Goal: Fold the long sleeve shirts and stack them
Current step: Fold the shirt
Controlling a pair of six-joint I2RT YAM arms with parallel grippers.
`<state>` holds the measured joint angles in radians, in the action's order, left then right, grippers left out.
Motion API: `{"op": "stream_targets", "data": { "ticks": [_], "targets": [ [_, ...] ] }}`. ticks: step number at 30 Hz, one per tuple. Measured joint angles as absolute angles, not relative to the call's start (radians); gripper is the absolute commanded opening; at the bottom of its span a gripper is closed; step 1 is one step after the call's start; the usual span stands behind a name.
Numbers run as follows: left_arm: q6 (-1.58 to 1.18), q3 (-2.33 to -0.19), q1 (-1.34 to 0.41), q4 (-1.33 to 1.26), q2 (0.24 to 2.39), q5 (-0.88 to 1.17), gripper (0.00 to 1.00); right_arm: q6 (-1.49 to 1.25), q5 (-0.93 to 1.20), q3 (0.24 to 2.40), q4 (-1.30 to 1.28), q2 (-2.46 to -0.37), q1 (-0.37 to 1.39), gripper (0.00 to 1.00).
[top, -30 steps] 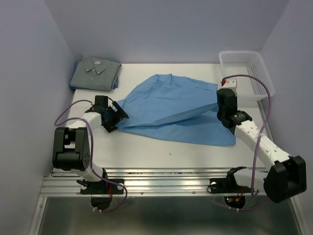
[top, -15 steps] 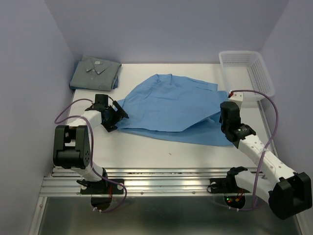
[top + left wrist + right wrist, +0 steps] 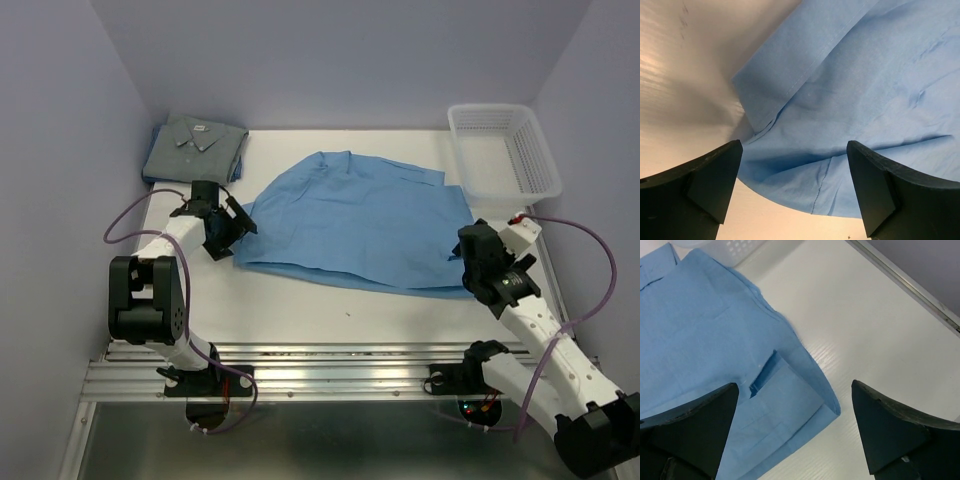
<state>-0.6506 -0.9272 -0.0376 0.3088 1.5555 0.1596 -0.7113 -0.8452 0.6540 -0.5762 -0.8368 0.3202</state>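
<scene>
Sky-blue shirt lies flat at the table centre; grey-blue shirt sits folded in the far-left corner.
Left gripper and right gripper both gape, empty, at its side edges.

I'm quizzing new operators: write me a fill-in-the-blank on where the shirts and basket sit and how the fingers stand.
The grey-blue shirt sits folded at the table's far ____ corner.
The white mesh basket stands at its far ____ corner.
The sky-blue shirt lies spread ____ the left gripper and right gripper.
Both have their fingers ____.
Missing words: left; right; between; open.
</scene>
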Motion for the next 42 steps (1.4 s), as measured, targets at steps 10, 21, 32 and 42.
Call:
{"op": "stream_targets", "data": {
  "ticks": [10,21,32,42],
  "targets": [
    [-0.638,-1.005,-0.083,0.317,1.533,0.167,0.99,-0.658,-0.598,0.733,-0.543,-0.92,0.32,1.0],
    [-0.638,-0.982,-0.299,0.167,1.603,0.307,0.99,-0.641,-0.25,0.731,-0.331,-1.287,0.32,1.0],
    [-0.683,-0.81,-0.28,0.101,1.572,0.3,0.99,-0.662,-0.252,0.691,-0.276,-1.422,0.301,1.0],
    [-0.719,-0.698,-0.286,0.287,1.397,0.217,0.99,-0.776,-0.132,0.548,-0.305,-1.214,0.301,1.0]
  ]
}}
